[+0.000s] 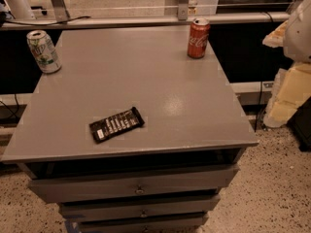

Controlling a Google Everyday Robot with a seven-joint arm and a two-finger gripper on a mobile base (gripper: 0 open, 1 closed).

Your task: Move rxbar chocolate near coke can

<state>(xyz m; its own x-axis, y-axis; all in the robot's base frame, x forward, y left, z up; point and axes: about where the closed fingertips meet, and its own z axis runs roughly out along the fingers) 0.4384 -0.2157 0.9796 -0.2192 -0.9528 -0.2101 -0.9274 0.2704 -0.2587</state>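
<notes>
Flat black rxbar chocolate (116,124), glossy wrapper with white lettering, lies diagonally near the front of the smooth grey tabletop (146,72). Red cylindrical coke can (198,38) stands upright at the far right edge, well apart. The gripper is in view, open.

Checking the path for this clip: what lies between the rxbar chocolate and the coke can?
Only bare tabletop, seen in the camera view, separates the rxbar chocolate from the coke can. The gripper is in view.

Table (146,72): rxbar (116,124), coke can (198,39) (green-white can (43,52))
</notes>
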